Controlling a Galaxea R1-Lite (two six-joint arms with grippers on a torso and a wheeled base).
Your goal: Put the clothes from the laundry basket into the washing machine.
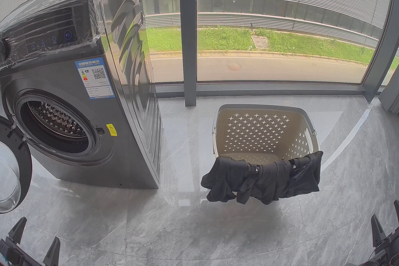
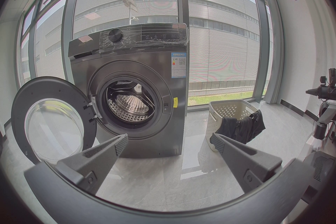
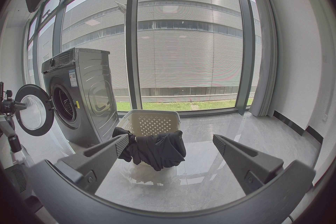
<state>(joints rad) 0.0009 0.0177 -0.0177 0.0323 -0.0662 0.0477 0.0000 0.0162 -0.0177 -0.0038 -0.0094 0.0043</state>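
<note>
Some dark clothes draped over the near rim of the cream laundry basket, on the grey marble floor right of the washing machine, its round door swung open. Left gripper and right gripper spread wide, empty, well short of the basket.

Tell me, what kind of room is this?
Probably a laundry corner: a washing machine with its door open, a laundry basket with dark clothes draped over its rim, beside tall windows.
</note>
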